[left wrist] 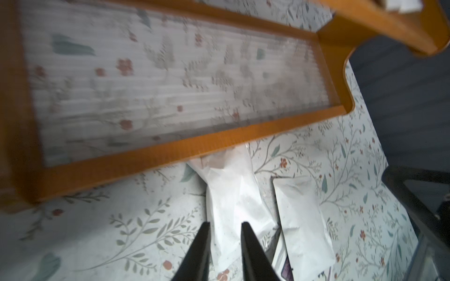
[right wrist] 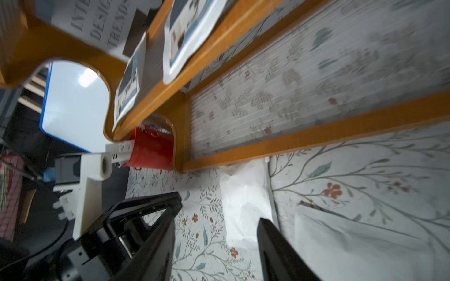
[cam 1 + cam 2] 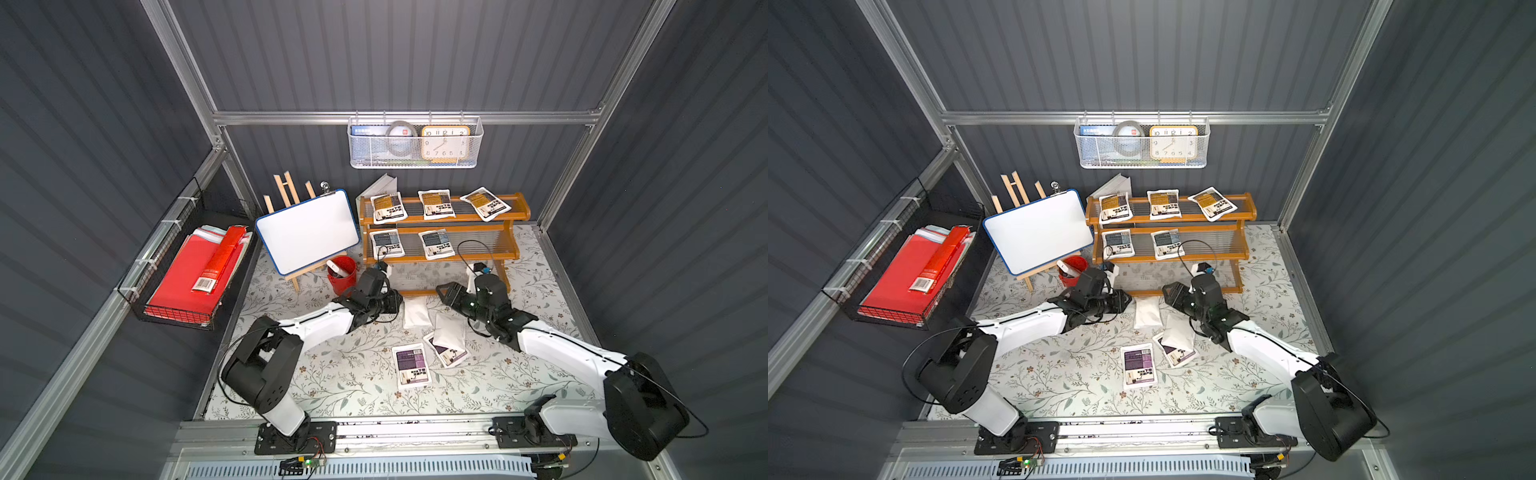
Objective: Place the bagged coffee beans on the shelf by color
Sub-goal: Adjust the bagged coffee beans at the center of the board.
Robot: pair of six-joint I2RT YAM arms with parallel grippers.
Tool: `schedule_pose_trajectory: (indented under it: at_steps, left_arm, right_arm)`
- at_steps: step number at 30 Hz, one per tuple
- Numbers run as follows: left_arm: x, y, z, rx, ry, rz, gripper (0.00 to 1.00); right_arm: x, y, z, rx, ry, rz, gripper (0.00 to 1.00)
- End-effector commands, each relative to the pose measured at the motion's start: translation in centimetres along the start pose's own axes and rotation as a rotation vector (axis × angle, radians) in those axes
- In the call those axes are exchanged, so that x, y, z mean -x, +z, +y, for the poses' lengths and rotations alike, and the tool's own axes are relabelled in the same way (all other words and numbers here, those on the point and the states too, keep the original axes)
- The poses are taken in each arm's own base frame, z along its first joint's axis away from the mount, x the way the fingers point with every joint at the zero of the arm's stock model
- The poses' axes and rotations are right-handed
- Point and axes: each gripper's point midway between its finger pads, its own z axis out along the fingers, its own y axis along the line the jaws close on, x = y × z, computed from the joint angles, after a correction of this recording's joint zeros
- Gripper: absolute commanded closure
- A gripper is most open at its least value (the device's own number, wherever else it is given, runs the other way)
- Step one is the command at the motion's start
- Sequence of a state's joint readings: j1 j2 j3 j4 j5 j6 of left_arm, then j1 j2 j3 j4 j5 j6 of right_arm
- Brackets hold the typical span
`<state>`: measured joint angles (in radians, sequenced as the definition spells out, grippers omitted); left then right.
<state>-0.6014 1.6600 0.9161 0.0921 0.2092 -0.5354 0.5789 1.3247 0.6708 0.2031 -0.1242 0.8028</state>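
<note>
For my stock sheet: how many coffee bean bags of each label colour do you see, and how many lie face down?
Amber-label bags: 3
Blue-grey-label bags: 2
Purple-label bags: 2
Face-down bags, colour hidden: 2
Total: 9

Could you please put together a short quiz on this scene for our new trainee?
1. Which label colour do the top-tier pouches on the shelf carry? A purple, B amber, C blue-grey.
2. True or false: the middle tier holds three pouches.
3. How many loose pouches lie on the table?
Key: 1 B; 2 false, it holds two; 3 four.
</note>
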Motion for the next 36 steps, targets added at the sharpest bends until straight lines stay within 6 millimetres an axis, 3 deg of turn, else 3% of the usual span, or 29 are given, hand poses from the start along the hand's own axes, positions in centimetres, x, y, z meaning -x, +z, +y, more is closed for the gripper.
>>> schedule_pose_trajectory:
  at_steps: [1,2,4,10,15,21,29,36]
  left_arm:
    - [-2.3,1.3,-0.9,-0.086,0.049,0.119,0.72]
    - [-2.7,1.7,-1.0,-0.097,0.049,0.14,0.72]
    - [-3.2,2.4,-1.0,-0.115,0.047,0.166,0.72]
    - [-3.7,3.1,-0.6,-0.108,0.042,0.182,0.69]
    - [-3.5,3.0,-0.1,-0.084,0.03,0.171,0.64]
    - [-3.3,2.4,0.7,-0.042,0.013,0.141,0.57]
    - [-5.6,3.7,1.7,-0.104,-0.007,0.201,0.52]
    - [-7.6,5.4,1.9,-0.187,-0.031,0.281,0.52]
  right_arm:
    - [-2.9,1.5,-0.9,-0.02,-0.03,0.1,0.52]
    - [-3.3,1.9,-0.9,-0.021,-0.03,0.109,0.66]
    - [-3.7,2.7,-1.0,-0.024,-0.026,0.123,0.79]
    - [-5.1,5.2,-1.3,-0.021,-0.03,0.189,0.91]
    - [-7.4,6.7,-3.5,-0.076,-0.022,0.275,0.91]
    - [-9.9,7.0,-6.3,-0.146,-0.003,0.346,0.91]
    - [-11.1,7.5,-6.9,-0.147,-0.001,0.403,0.9]
    - [-10.8,7.6,-6.5,-0.13,-0.021,0.395,0.91]
